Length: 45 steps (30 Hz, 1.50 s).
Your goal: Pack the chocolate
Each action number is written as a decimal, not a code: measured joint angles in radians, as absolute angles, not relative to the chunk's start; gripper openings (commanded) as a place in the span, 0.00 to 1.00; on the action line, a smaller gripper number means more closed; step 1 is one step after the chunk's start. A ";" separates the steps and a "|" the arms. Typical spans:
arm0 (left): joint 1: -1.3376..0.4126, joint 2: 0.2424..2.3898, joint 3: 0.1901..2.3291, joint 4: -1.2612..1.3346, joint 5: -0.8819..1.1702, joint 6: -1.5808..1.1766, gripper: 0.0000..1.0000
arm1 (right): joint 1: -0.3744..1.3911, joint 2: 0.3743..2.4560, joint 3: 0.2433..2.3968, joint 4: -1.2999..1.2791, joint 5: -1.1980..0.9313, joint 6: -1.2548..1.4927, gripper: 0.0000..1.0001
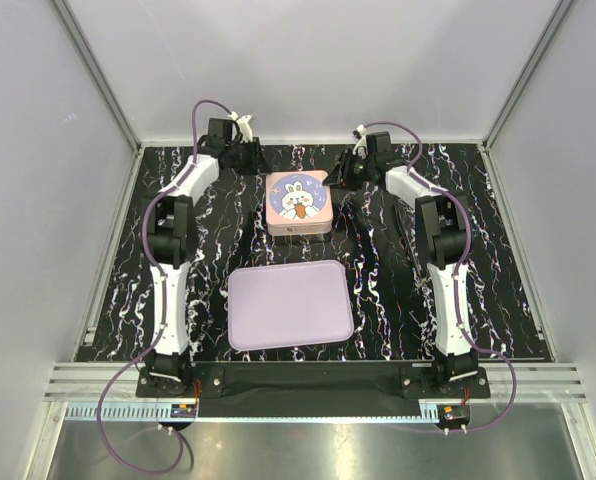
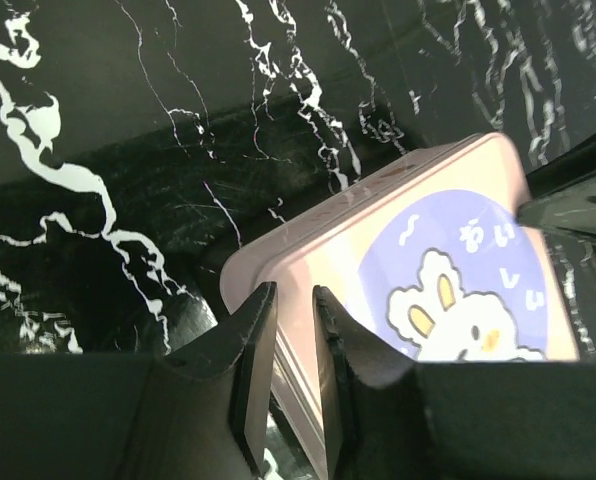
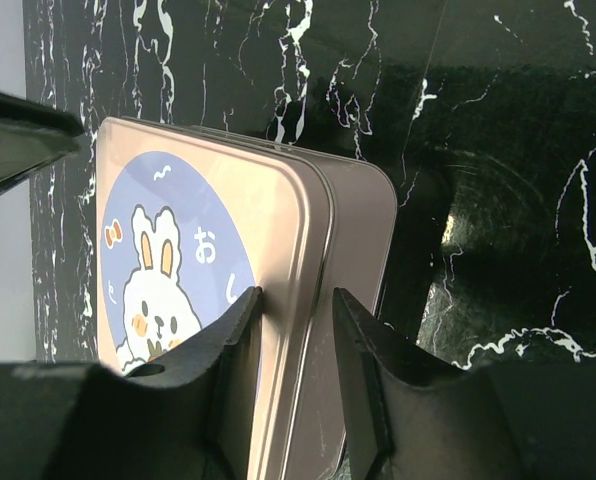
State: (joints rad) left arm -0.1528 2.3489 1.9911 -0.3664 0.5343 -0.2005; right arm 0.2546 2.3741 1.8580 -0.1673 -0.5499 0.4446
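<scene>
Evidently the left hand (image 2: 293,300) and right hand (image 3: 296,300) were each near an opposite rim of the closed tin (image 3: 363,240) between them, no chocolate showing, so an uneven pull could jam the lid (image 3: 198,200) or skid the tin across the counter (image 1: 378,290).

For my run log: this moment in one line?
left gripper: part open near pink square tin; right gripper: part open at tin's edge; lid on; lavender tray bare

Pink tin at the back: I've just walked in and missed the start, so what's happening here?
Both arms reach to the pink bunny tin. The left gripper is near one edge of it and the right gripper the opposite edge; its lid looks on. The lavender tray lies nearer the arm bases. No chocolate is in view.
</scene>
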 measured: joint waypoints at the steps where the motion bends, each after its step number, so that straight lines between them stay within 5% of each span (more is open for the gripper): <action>1: -0.153 2.337 1.982 -0.367 0.537 -0.208 0.27 | 0.255 2.374 1.858 -0.168 -0.547 0.447 0.44; 7: -0.173 2.206 1.838 -0.322 0.550 -0.261 0.27 | 0.255 2.353 1.828 -0.170 -0.505 0.482 0.57; 15: -0.213 2.183 1.749 -0.299 0.579 -0.299 0.26 | 0.254 2.244 1.717 -0.213 -0.434 0.505 0.53; 22: -0.202 2.183 1.731 -0.307 0.579 -0.324 0.26 | 0.254 2.178 1.705 -0.175 -0.529 0.546 0.00; 35: -0.193 2.176 1.659 -0.270 0.600 -0.404 0.25 | 0.288 2.241 1.443 0.150 -0.919 0.756 0.00; 42: -0.193 2.146 1.689 -0.377 0.589 -0.403 0.25 | 0.288 2.140 1.443 -0.007 -0.842 0.684 0.04; 43: -0.193 2.131 1.699 -0.405 0.588 -0.402 0.26 | 0.288 2.100 1.443 -0.041 -0.823 0.673 0.05; 45: -0.195 2.077 1.711 -0.450 0.580 -0.399 0.33 | 0.290 1.989 1.435 -0.115 -0.778 0.653 0.23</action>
